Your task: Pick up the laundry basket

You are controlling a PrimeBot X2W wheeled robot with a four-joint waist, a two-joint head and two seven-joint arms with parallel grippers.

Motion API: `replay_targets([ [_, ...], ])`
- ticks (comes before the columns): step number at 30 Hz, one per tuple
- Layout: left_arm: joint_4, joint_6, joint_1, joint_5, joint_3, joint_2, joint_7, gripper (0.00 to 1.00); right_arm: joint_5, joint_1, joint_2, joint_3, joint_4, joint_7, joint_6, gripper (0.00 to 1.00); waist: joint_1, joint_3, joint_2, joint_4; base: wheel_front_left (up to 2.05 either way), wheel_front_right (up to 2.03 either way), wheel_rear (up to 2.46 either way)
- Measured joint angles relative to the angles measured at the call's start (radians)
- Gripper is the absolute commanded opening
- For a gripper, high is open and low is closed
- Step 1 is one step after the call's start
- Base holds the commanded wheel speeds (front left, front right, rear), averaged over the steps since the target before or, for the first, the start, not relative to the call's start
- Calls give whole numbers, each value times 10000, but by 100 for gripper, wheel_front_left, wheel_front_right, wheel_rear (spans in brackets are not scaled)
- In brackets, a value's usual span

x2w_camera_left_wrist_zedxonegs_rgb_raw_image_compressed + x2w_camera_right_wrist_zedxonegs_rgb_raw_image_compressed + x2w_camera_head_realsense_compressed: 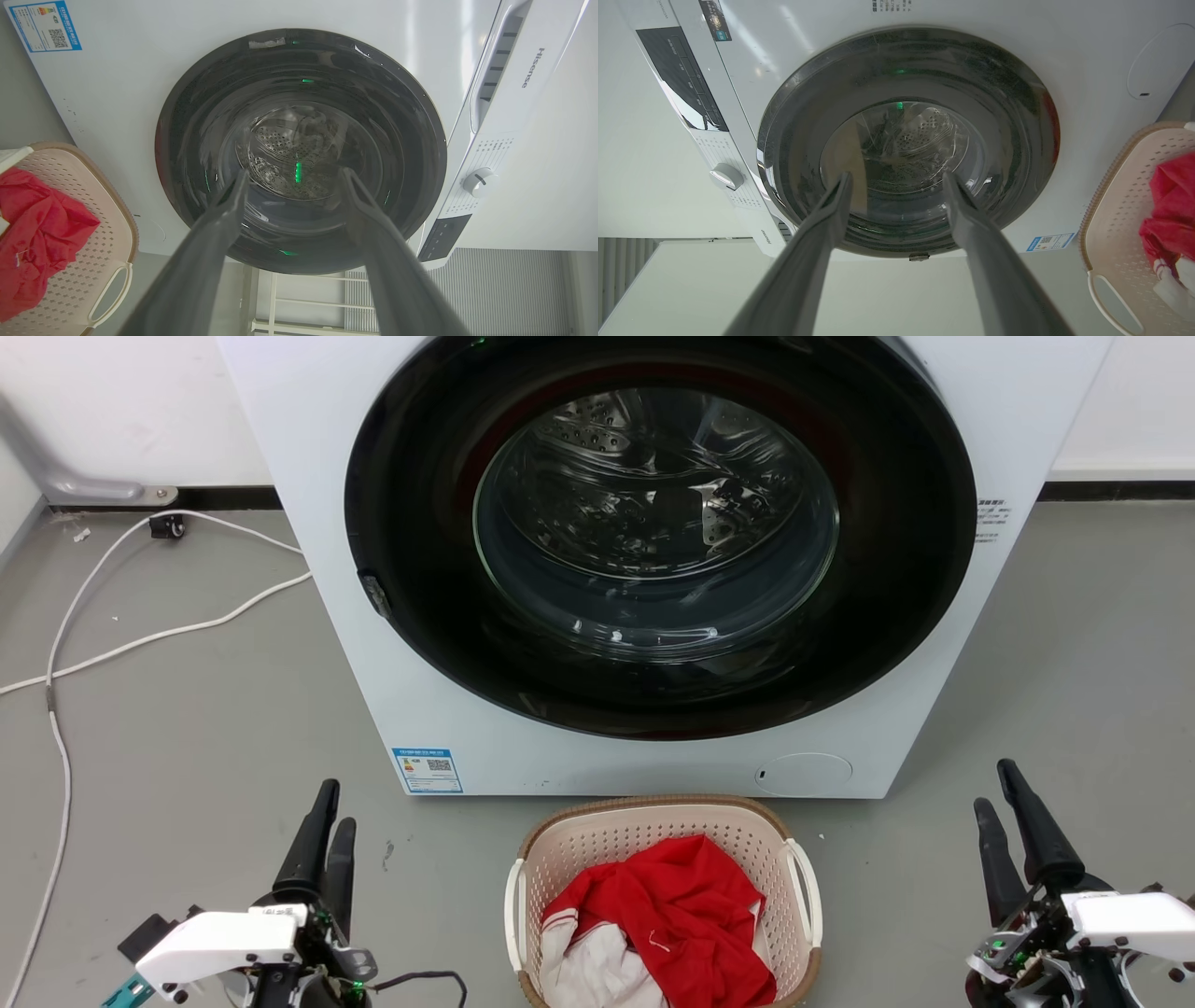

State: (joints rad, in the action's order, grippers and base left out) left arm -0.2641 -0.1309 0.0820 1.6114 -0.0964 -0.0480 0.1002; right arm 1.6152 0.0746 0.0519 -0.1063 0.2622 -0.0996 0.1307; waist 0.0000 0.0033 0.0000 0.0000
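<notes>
The laundry basket (597, 840) is beige with perforated walls, a brown rim and white side handles. It stands on the grey floor just in front of the washing machine, at the bottom centre of the head view. Red clothing (672, 905) and some white cloth (588, 971) lie inside it. My left gripper (336, 807) hangs off to the basket's left, open and holding nothing. On the basket's other side, my right gripper (994, 787) is likewise open and holding nothing. The left wrist view looks past the left gripper (294, 173) with the basket (93, 224) at its left edge. In the right wrist view, the right gripper (896, 176) points at the machine and the basket (1115, 219) sits at the right edge.
A white front-loading washing machine (355, 644) with a closed round dark glass door (653, 523) stands right behind the basket. White cables (140, 639) trail across the floor at the left. Bare grey floor lies between each gripper and the basket.
</notes>
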Motion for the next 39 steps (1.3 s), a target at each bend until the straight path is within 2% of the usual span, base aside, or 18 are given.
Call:
replay_targets([
  [5,190,2,3,-305,290,0,-268,100,-268,-35,-4,153,-184,253,0,100,0,3,0,0,0,0,0],
  [10,460,2,4,-1022,445,-2,-508,100,-1020,-164,-2,169,-385,497,0,100,0,3,0,-2,0,0,0],
  [39,1024,90,-29,-7269,1185,-4,-1639,100,-7820,-566,-10,276,-1802,1390,0,100,0,-40,0,-28,0,0,0],
])
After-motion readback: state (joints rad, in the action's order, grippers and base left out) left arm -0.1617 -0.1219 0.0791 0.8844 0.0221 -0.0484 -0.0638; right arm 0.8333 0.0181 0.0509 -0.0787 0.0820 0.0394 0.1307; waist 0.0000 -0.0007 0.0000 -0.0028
